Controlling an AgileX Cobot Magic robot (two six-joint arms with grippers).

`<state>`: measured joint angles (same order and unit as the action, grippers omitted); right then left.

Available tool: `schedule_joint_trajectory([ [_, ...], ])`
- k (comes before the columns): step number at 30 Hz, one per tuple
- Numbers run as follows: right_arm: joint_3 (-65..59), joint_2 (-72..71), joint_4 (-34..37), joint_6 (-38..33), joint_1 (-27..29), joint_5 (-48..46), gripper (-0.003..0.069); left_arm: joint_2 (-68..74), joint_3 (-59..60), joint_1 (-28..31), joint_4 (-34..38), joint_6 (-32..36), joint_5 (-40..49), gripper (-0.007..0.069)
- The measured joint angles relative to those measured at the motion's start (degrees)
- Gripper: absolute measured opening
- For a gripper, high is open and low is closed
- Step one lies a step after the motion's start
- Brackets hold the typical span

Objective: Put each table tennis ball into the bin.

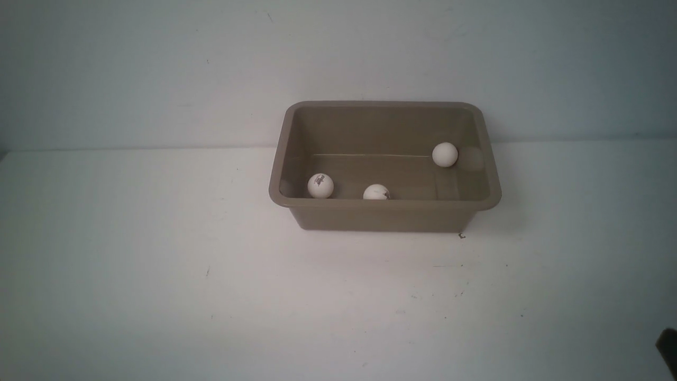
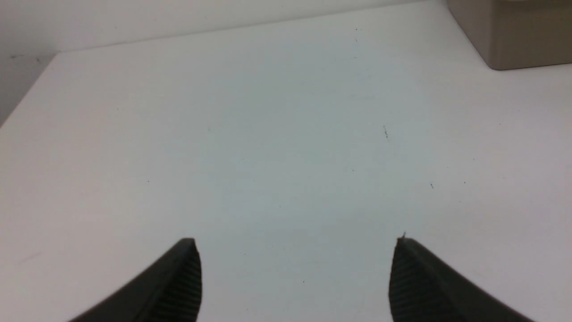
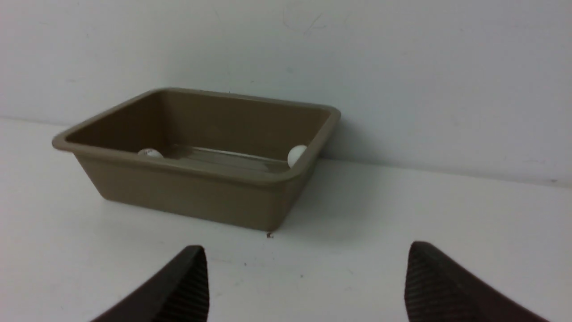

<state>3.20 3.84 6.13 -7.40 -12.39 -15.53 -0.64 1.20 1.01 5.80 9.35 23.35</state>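
All three table tennis balls lie inside the taupe-brown bin (image 1: pixel 384 216), which stands on the white desk (image 1: pixel 158 264) close against the back wall. One ball with a dark printed logo (image 1: pixel 320 186) rests near the bin's left front corner, a second logo ball (image 1: pixel 376 192) sits at the middle of the front wall, half hidden behind the rim, and a plain white ball (image 1: pixel 445 154) lies toward the right wall, further back. They are spread apart, as light balls would be after rolling across the flat floor to rest against or near the sloping sides.

No ball shows on the desk in any view, so the task appears complete.

The left gripper (image 2: pixel 295 250) hangs over bare desk, well apart from the bin, whose corner only just enters the left wrist view. Its ribbed fingers (image 2: pixel 187 277) are spread wide with nothing between them. The right gripper (image 3: pixel 308 268) faces the bin from the near side, also clear of it, its fingers (image 3: pixel 192 281) likewise parted wide and empty. In the front view only a dark tip of the right arm (image 1: pixel 667 344) shows at the edge. The left arm seems drawn back to a resting pose and the right is still drawing back, since nothing is left to pick up.
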Motion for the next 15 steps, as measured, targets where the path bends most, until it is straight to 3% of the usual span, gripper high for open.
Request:
schedule_joint_trajectory([
  [15,-4.8,-4.2,-3.9,3.0,7.3,-4.9,0.0534,0.0,0.0,0.0,0.0,0.0,0.0,0.051],
])
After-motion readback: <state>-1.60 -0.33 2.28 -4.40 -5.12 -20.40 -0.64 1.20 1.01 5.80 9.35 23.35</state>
